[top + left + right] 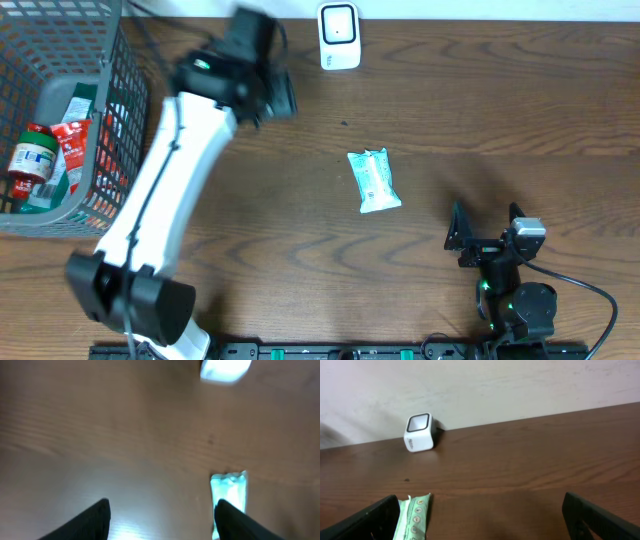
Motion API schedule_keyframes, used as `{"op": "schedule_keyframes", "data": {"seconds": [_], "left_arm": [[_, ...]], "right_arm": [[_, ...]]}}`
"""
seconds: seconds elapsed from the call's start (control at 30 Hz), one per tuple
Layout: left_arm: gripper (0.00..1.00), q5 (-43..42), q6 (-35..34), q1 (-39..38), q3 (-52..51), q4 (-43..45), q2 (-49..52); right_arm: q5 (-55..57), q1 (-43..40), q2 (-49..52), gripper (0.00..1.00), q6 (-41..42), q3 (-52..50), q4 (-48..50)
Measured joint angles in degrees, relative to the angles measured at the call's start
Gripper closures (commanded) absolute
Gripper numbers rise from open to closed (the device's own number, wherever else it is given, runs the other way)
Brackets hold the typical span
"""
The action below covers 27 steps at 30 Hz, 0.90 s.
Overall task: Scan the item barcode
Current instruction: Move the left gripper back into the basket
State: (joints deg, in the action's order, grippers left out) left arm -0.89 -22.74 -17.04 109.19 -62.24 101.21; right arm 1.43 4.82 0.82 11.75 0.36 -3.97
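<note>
Packet, green and white, sealed, lies flat on the bench and touches nothing. Right end effector: fingers spread wide, empty, held well above the bench; the packet sits just ahead of it, beside the finger at the left of its wrist view. Scanner, a white box with a dark window, stands well ahead of that end effector at the far edge of the bench. Left end effector: fingers apart with nothing between them, above bare wood. The packet lies ahead of the finger at the right of its view, with the scanner further on, blurred. Overhead view of this end effector is blurred too. Wire basket beside the left arm holds a jar and red packets.
</note>
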Motion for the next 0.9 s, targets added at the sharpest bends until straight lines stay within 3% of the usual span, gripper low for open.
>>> {"op": "schedule_keyframes", "data": {"seconds": [0.2,0.37,0.47,0.7,0.9], "left_arm": [[0.22,9.57,6.21,9.88,15.30,-2.16,-3.21],[0.09,14.95,10.71,21.00,16.57,-2.08,-4.09],[0.09,15.96,11.52,28.04,16.41,-3.54,-3.32],[0.09,9.51,11.41,42.80,13.40,-4.87,-2.99],[0.09,3.21,11.45,49.13,8.94,-5.01,0.85]], "right_arm": [[0.00,0.00,0.02,0.01,0.00,0.00,0.04],[0.00,0.00,0.02,0.01,0.00,0.00,0.07],[0.00,0.00,0.02,0.01,0.00,0.00,0.04],[0.00,0.00,0.02,0.01,0.00,0.00,0.04],[0.00,0.00,0.02,0.01,0.00,0.00,0.04]]}}
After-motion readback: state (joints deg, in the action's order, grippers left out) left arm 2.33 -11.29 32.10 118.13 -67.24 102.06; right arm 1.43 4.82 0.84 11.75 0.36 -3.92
